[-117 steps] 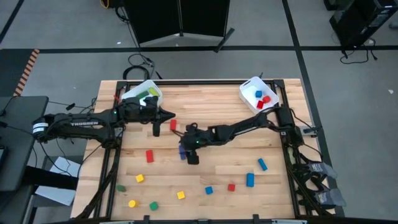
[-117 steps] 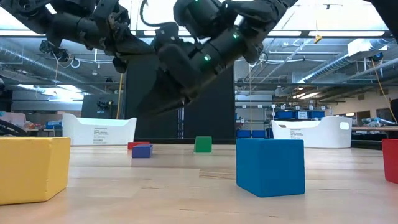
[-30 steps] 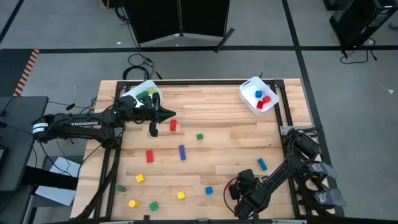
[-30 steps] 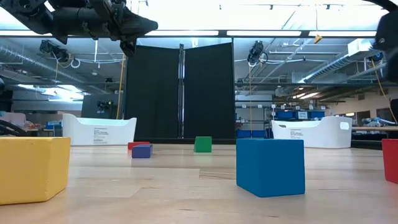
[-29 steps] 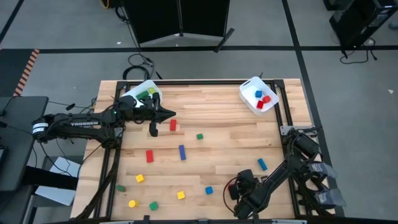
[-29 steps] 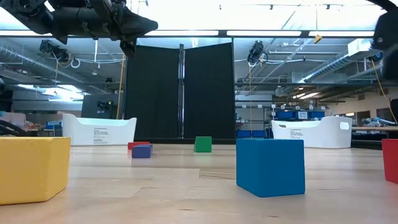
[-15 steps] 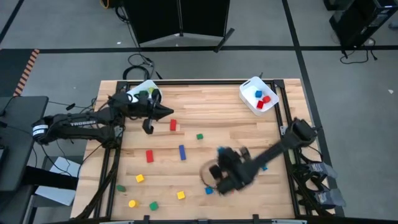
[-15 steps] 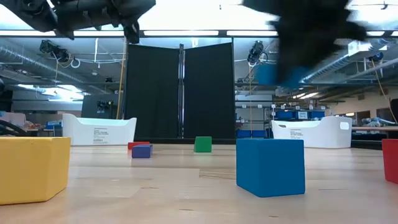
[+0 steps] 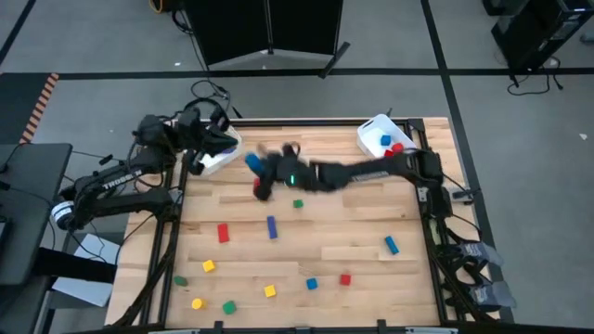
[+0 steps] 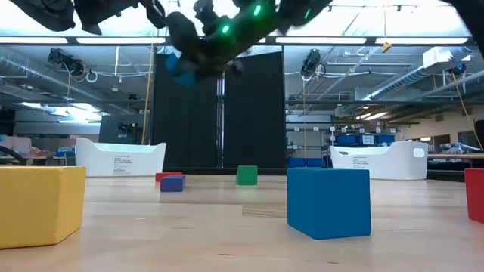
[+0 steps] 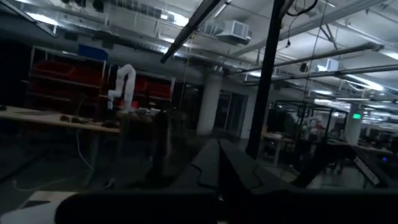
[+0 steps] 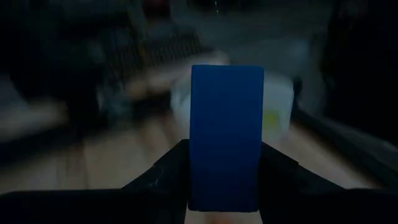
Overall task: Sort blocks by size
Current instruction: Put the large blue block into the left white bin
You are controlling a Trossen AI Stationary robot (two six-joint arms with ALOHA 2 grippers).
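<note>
Jaws of right gripper (image 12: 225, 180) clamped on long blue block (image 12: 226, 137), seen plainly only from right wrist; from above, blurred blue patch (image 9: 252, 163) near left bin (image 9: 215, 160), over table's far-left part. Left gripper (image 9: 190, 160) closed, raised beside that bin. Other blocks, e.g. blue cube (image 10: 328, 202), scattered on table (image 9: 353, 218).
</note>
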